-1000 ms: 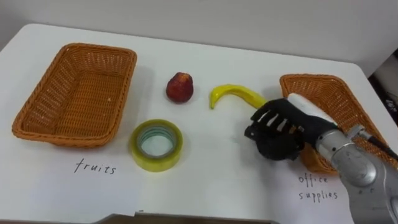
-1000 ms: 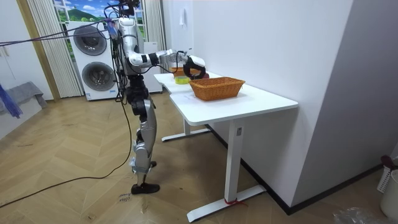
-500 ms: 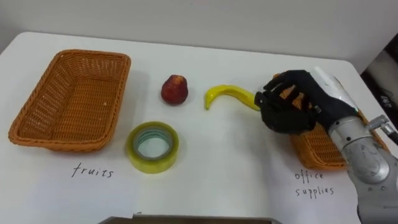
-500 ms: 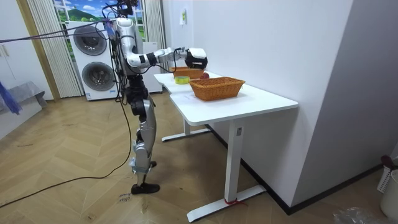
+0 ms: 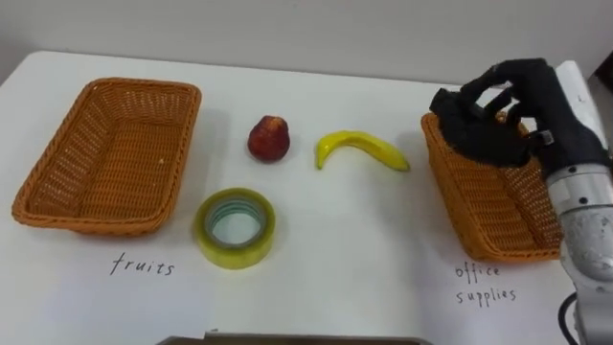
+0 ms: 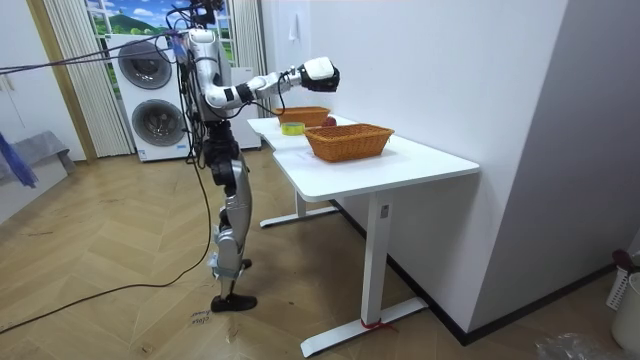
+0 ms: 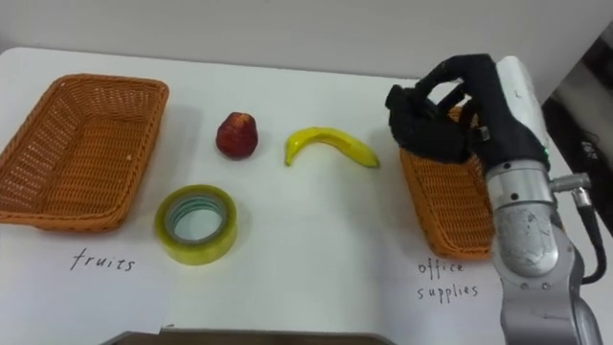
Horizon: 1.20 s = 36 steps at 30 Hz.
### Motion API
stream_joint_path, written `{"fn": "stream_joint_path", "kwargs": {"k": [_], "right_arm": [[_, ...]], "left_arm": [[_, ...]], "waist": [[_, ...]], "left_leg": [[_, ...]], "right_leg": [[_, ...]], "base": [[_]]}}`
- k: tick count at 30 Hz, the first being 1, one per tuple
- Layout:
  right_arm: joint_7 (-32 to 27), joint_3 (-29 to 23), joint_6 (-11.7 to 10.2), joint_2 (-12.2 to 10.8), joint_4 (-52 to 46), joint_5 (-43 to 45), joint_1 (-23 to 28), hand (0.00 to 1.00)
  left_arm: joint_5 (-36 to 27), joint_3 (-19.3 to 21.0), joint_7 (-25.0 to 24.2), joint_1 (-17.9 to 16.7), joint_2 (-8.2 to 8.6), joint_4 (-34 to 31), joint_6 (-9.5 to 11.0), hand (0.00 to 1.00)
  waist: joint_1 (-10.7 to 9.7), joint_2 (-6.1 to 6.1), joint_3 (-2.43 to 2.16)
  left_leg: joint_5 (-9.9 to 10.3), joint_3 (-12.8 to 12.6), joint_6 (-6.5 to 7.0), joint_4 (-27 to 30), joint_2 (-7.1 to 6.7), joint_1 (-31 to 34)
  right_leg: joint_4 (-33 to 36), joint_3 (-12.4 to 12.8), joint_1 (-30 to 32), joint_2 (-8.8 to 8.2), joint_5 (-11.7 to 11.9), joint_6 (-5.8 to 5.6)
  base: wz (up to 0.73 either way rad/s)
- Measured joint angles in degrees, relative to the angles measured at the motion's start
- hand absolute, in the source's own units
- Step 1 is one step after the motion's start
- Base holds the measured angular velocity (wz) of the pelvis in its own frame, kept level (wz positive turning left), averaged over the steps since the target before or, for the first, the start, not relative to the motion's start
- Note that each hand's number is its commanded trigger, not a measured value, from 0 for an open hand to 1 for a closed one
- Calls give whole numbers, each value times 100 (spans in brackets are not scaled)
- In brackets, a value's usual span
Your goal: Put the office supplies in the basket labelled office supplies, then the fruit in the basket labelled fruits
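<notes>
Banana (image 5: 362, 149) lies on the table to the left of the right hand (image 5: 508, 120) and below it. Its long axis runs left to right, with one tip aimed toward the hand. The hand hangs raised over the left rim of the office supplies basket (image 5: 479, 206), fingers bent, gripping a dark object. Tape roll (image 5: 236, 227) sits further left and closer to the robot, well apart from the hand. Red fruit (image 5: 269, 139) lies left of the banana. The banana looks the nearest reach, though the tape belongs in this basket.

the table (image 5: 326, 264) reads "fruits" and "office supplies".
</notes>
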<state>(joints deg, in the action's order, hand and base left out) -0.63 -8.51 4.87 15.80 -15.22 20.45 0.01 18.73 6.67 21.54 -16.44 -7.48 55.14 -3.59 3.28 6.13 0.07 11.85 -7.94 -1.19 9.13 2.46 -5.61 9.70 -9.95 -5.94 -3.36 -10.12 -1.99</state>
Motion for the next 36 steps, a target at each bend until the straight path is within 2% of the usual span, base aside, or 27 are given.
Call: {"fn": "stream_joint_path", "kwargs": {"k": [7,17,25,26,27,28,29,30,34,36], "right_arm": [[-411,-151,-237,2,169,-80,2,100],[-998,-167,-324,4,1088,-181,71,100],[-1029,-177,-351,5,1719,178,108,100],[-1013,-176,-351,4,1802,242,125,69],[-1006,-176,-351,4,1841,244,127,64],[-1004,-178,-351,5,1935,239,127,32],[-1002,-178,-350,5,2020,238,127,20],[-1000,-178,-350,5,2069,237,127,1],[-966,-177,-333,5,2327,239,171,0],[-955,-176,-253,5,2382,240,173,0]], "left_arm": [[-2,56,38,-6,2,103,44,0],[-4,223,27,-37,4,211,45,0],[222,365,-85,-85,28,13,-14,0],[222,364,-98,-85,33,-7,-14,0],[222,363,-99,-86,33,-5,-16,0],[222,364,-98,-88,33,4,-25,0],[222,365,-98,-87,35,7,-35,0],[222,366,-98,-88,38,7,-41,0],[222,383,-98,-92,50,2,-133,0],[222,385,-100,-97,51,3,-144,0]], "waist": [[-4,-10,10],[-20,38,20],[-53,29,4],[-52,13,5],[-48,4,2],[-39,-10,-3],[-40,-14,-3],[-40,-20,-3],[-78,-73,6],[-83,-83,6]], "left_leg": [[0,-4,-1,-34,3,-5],[0,-7,0,-39,5,2],[0,-6,0,-29,2,-8],[0,-6,0,-22,1,-8],[0,-6,0,-19,1,-9],[0,-6,0,-13,1,-12],[0,-6,0,-3,2,-11],[0,-6,0,0,2,-10],[0,-1,0,5,2,-6],[0,0,-1,5,2,-5]], "right_leg": [[-4,-34,5,0,0,0],[-4,-50,8,-2,0,0],[-2,-34,-6,-4,0,-1],[-3,-29,-8,-5,-1,-1],[-2,-25,-10,-5,-1,-1],[-2,-24,-13,-5,-1,-1],[-2,-21,-14,-5,-1,-1],[-2,-19,-14,-5,-1,-1],[-2,-31,-18,-6,-1,-1],[2,-31,-16,-6,-1,-1]], "base": [[0],[0],[0],[0],[0],[0],[0],[0],[0],[0]]}}
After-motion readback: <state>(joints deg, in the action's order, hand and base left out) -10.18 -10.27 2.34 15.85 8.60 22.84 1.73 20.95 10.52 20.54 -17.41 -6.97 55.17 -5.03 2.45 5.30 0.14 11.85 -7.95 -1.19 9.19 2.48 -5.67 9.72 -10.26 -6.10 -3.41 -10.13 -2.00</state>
